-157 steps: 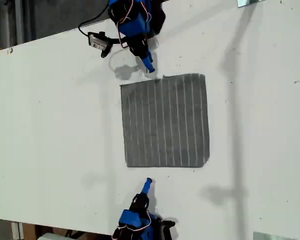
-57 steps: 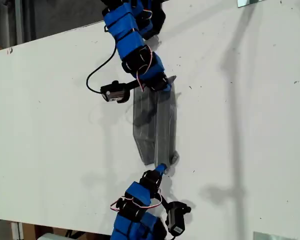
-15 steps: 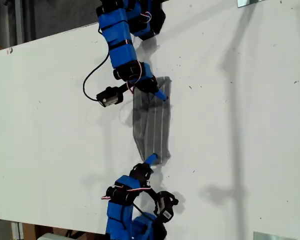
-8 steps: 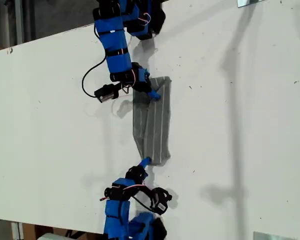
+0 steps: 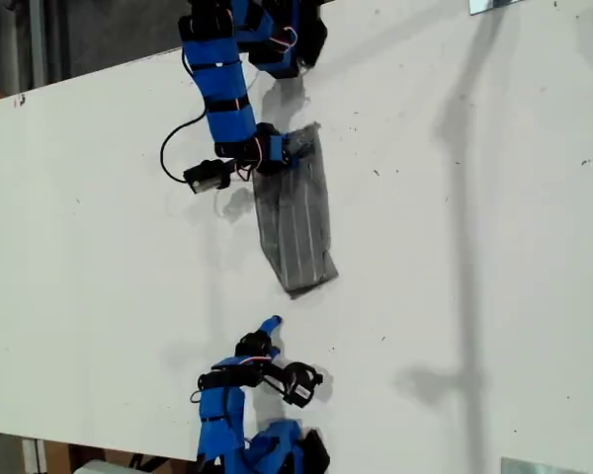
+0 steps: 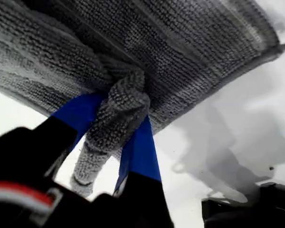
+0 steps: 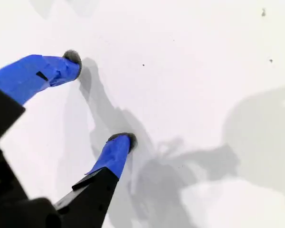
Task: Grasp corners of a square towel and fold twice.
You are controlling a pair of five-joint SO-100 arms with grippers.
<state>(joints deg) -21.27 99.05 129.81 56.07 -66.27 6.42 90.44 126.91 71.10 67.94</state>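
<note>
Currently the towel (image 5: 295,222), folded into a narrow strip, runs lengthwise from upper centre toward mid-frame on the white surface (image 5: 494,257). My first claw (image 6: 121,142) grasps its upper end; my second claw (image 7: 92,102), released and empty, sits just below the strip's lower end in the exterior view.
</note>
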